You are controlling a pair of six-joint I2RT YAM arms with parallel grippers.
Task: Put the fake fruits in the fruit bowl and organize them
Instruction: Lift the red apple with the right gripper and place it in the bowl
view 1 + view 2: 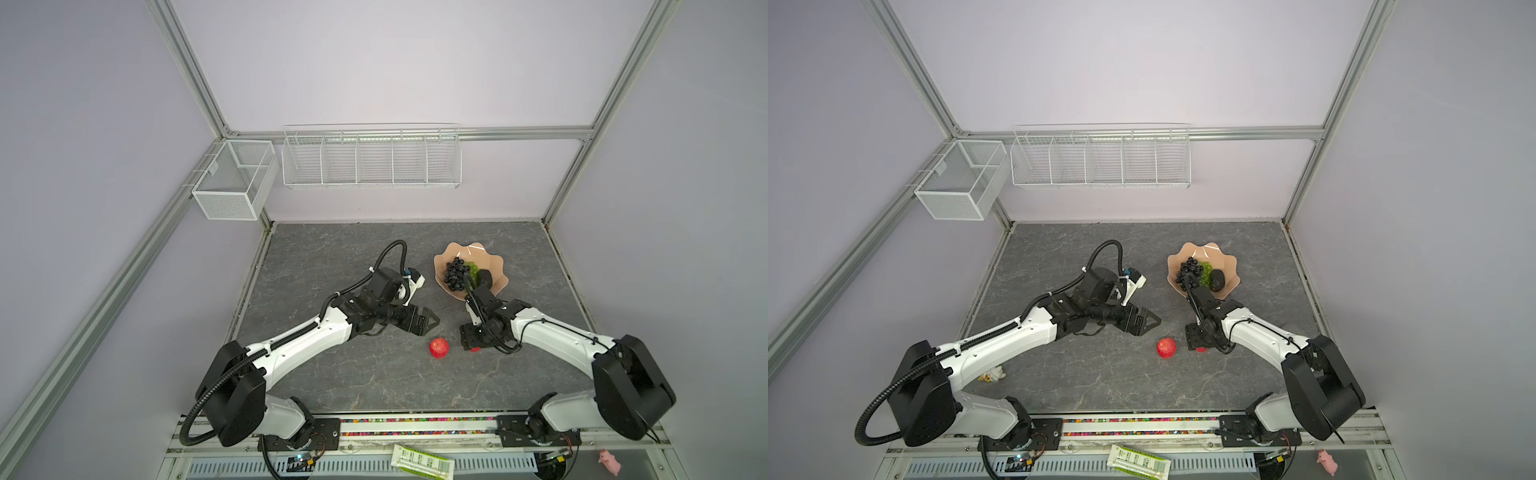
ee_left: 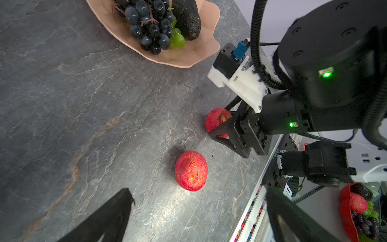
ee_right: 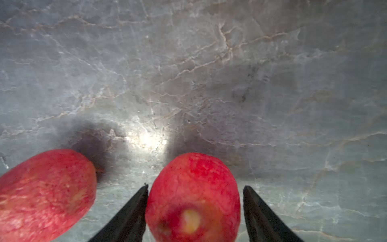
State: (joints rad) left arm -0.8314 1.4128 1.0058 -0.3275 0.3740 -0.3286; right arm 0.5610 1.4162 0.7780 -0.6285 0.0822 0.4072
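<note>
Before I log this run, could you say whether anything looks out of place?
Outside the fruit bowl, on the table, lie a loose red fruit and a second red fruit, straddled by the right gripper.

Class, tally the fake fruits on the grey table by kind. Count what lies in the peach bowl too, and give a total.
Black grape bunch: 1
Green grape bunch: 1
Avocado: 1
Red round fruits: 2
Total: 5
</note>
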